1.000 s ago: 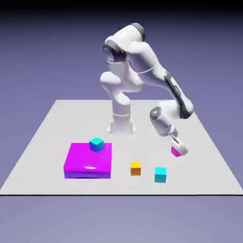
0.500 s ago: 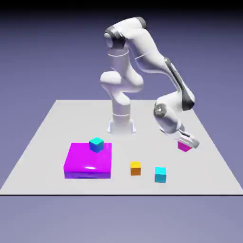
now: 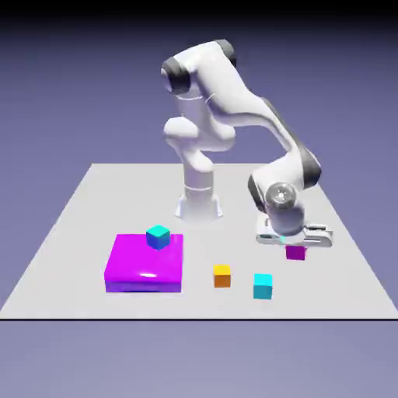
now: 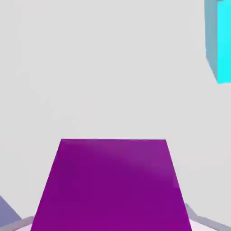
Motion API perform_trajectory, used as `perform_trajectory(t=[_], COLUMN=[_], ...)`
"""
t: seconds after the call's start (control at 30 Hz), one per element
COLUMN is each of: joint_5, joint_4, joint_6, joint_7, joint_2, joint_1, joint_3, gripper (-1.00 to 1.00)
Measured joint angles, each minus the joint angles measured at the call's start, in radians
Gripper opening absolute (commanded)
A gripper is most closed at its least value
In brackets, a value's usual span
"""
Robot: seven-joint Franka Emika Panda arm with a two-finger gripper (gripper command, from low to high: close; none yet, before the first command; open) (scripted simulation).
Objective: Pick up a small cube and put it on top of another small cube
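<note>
At the exterior view's left, a large flat magenta block (image 3: 144, 263) lies on the pale grey table (image 3: 85, 210), and a cyan cube (image 3: 158, 236) sits on its top near the back edge. To the right of the block, apart from it, a small orange cube (image 3: 222, 275) rests on the table, and just beside that, a little nearer the front, stands a second cyan cube (image 3: 263, 286). Behind these, the white arm's base (image 3: 199, 204) stands near the table's middle, and the arm bends over and down toward the exterior view's right. There the gripper (image 3: 295, 247) points downward with its fingers clamped on the small magenta cube (image 3: 295, 252), which hangs directly under the hand, above and slightly right of the second cyan cube. It looks lifted clear of the table, though the angle makes the gap hard to judge. In the hand view the small magenta cube (image 4: 113, 185) fills the lower middle of the picture, large and in shadow, hiding most of the fingertips; only grey slivers show at the two bottom corners. The bare table spreads beyond it, and the edge of a cyan cube (image 4: 220, 40) cuts into the upper right corner.
</note>
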Motion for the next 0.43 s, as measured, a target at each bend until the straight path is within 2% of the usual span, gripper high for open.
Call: perform_trajectory(t=[0.17, 0.3, 0.33, 0.43], joint_5=[-0.197, -0.225, -0.231, -0.225], joint_4=[0.12, 0.041, 0.023, 0.049], joint_6=[-0.147, -0.016, 0.013, -0.031], joint_7=[-0.044, -0.031, -0.028, -0.031], joint_2=[0.044, 0.099, 0.112, 0.094], joint_1=[0.014, 0.033, 0.037, 0.031], joint_3=[-0.074, -0.097, -0.102, -0.094], gripper=[-1.0, -1.0, 1.0, 1.0])
